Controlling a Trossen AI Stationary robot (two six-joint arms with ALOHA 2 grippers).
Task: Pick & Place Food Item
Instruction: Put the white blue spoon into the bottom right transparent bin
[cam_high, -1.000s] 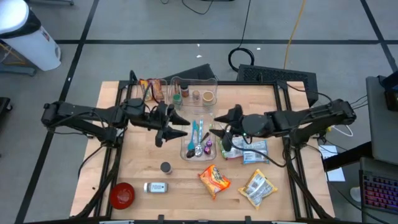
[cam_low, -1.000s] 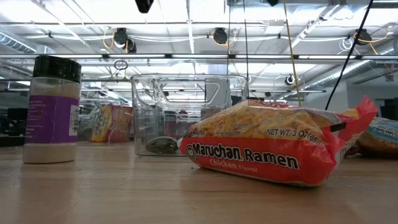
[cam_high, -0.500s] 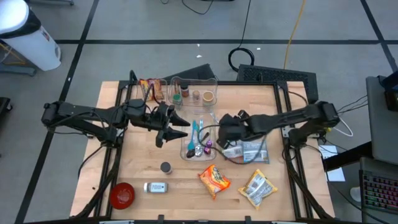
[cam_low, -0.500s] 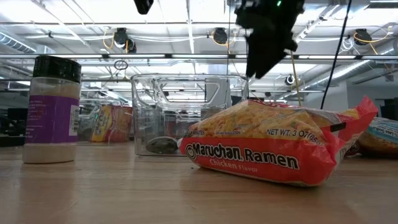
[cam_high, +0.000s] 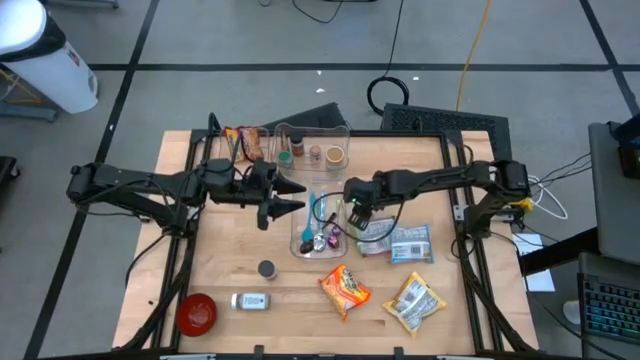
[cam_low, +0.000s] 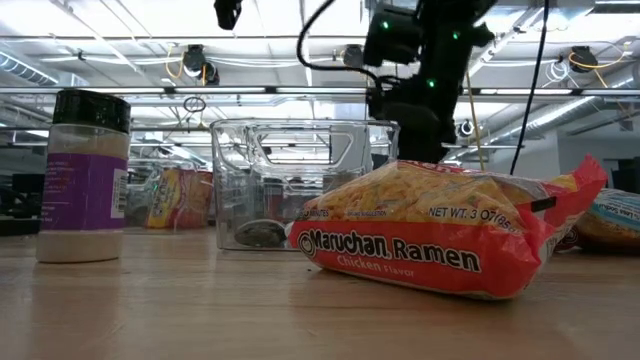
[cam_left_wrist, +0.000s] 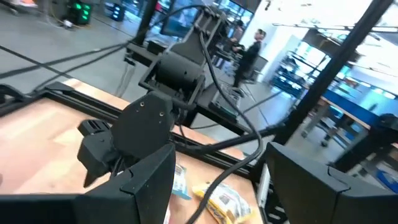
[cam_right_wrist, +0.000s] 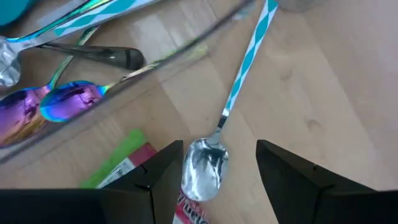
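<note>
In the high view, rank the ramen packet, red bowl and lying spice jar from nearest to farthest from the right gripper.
From the right gripper:
1. Ramen packet, front centre.
2. Lying spice jar, front, further left.
3. Red bowl, front-left corner.

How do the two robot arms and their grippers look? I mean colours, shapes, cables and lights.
Both arms are black, built of slim jointed links. The left gripper ends in two pointed dark fingers. The right gripper has two broad, angular black fingers. Black cables loop along both arms, and small green lights glow on the right arm's housing in the low view.
</note>
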